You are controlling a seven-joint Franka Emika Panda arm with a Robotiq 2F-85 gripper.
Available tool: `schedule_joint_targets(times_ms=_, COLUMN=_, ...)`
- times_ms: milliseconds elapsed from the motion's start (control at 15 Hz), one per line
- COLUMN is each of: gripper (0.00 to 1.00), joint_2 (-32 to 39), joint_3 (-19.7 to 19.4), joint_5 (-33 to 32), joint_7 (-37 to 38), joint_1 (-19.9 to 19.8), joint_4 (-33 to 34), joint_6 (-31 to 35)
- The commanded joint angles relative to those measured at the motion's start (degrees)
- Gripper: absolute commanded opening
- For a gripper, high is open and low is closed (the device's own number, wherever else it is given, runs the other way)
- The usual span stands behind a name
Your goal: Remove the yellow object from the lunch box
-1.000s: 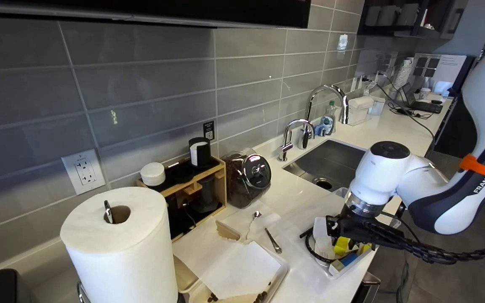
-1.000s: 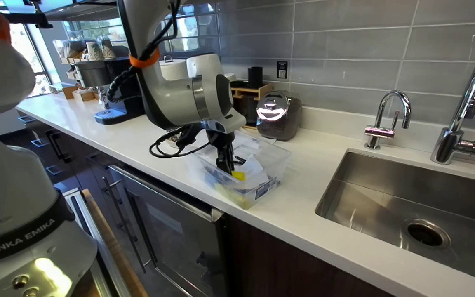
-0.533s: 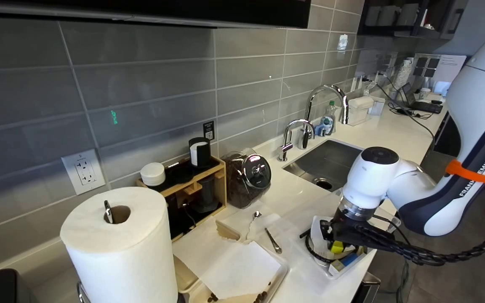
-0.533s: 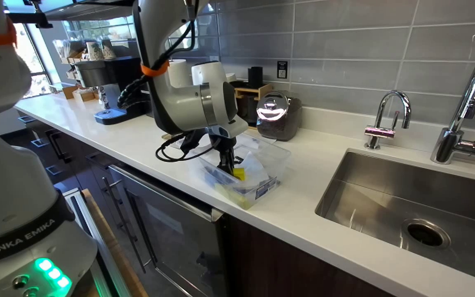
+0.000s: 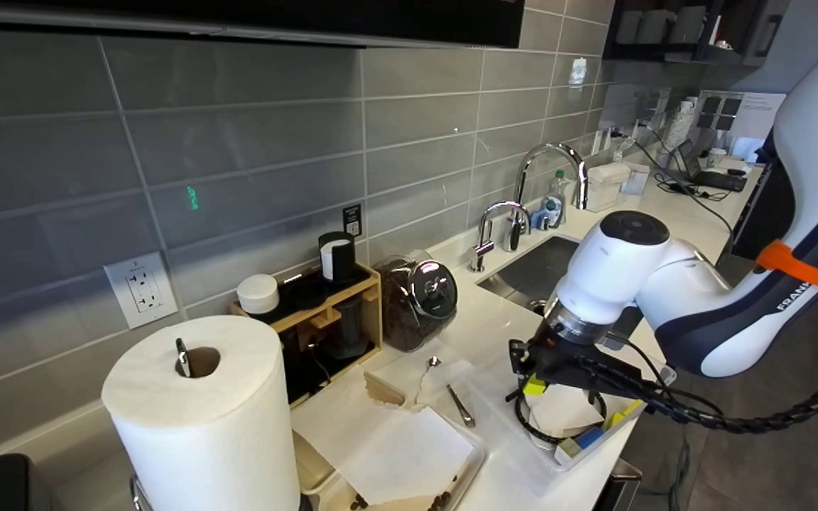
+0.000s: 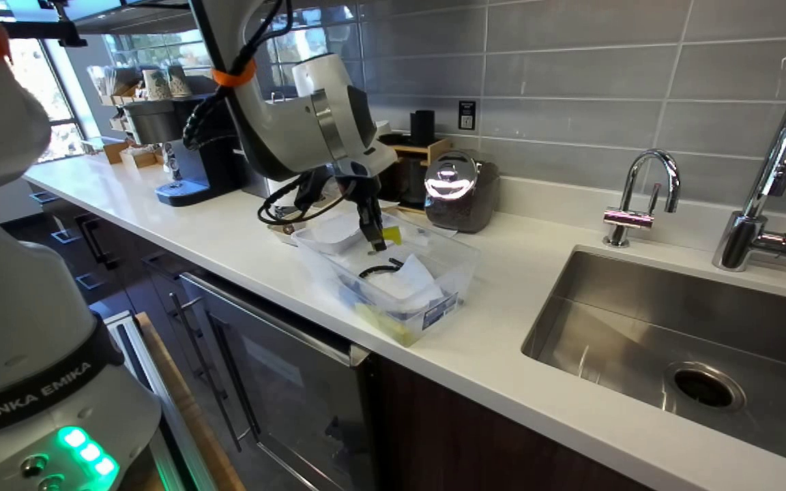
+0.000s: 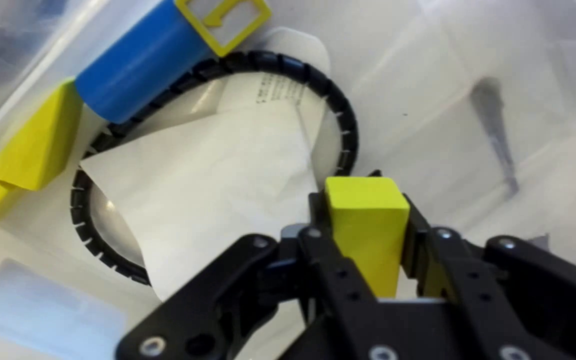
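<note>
My gripper (image 7: 365, 207) is shut on the yellow object (image 7: 372, 240), a bright yellow block, with a black finger on either side. In both exterior views the gripper (image 6: 378, 242) (image 5: 527, 375) holds the yellow object (image 6: 391, 235) (image 5: 535, 385) up above the clear plastic lunch box (image 6: 439, 311) (image 5: 586, 452). It hangs over the inner part of the box, above its floor. I cannot tell the exact height from the rim.
The box holds a black ribbed loop (image 7: 347, 120), white paper (image 7: 218, 175), a blue cylinder (image 7: 143, 62) and another yellow block (image 7: 33, 140). Beside it are a spoon (image 5: 461, 408) and a tray with a white sheet (image 5: 409, 454). The sink (image 6: 625, 348) and jar (image 6: 462, 198) stand near.
My gripper was down in the box at the yellow object. It has risen with the object between its fingers, shifting toward the tray side. The white paper beside it has flopped over the loop.
</note>
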Motion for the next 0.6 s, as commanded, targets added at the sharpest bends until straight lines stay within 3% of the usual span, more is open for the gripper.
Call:
schedule_joint_targets(times_ms=0, gripper=0.09, joint_2=-6.74, joint_3=-7.25, joint_5=14.74, joint_7=-9.47, joint_1=12.20, joint_4=-1.71, joint_6=1.13)
schedule_joint_targets(times_ms=67, gripper=0.09, joint_2=-7.49, joint_3=-8.68, joint_5=19.46, joint_7=-13.44, joint_1=15.27, joint_4=-1.73, joint_6=0.40)
schedule_joint_targets(times_ms=133, gripper=0.09, joint_2=-7.76, joint_3=-1.31, joint_5=17.23, joint_7=-11.92, joint_1=8.72, joint_4=-1.24, joint_6=-1.76)
schedule_joint_targets(times_ms=200, gripper=0.09, joint_2=-9.88, joint_3=-10.00, joint_5=26.59, joint_7=-19.24, joint_1=19.67, joint_4=-2.31, joint_6=-0.51)
schedule_joint_targets(times_ms=267, gripper=0.09, joint_2=-9.82, joint_3=-1.06, joint_5=24.05, joint_7=-17.12, joint_1=11.41, joint_4=-1.77, joint_6=-2.15)
schedule_joint_targets(times_ms=333, gripper=0.09, joint_2=-10.50, joint_3=-1.16, joint_5=27.00, joint_7=-20.18, joint_1=12.72, joint_4=-1.92, joint_6=-2.32)
schedule_joint_targets(times_ms=400, gripper=0.09, joint_2=-11.56, joint_3=-8.80, joint_5=34.26, joint_7=-26.32, joint_1=22.24, joint_4=-2.50, joint_6=-0.81)
schedule_joint_targets(times_ms=533, gripper=0.09, joint_2=-10.37, joint_3=-9.16, joint_5=42.38, joint_7=-34.54, joint_1=25.73, joint_4=-1.92, joint_6=-0.41)
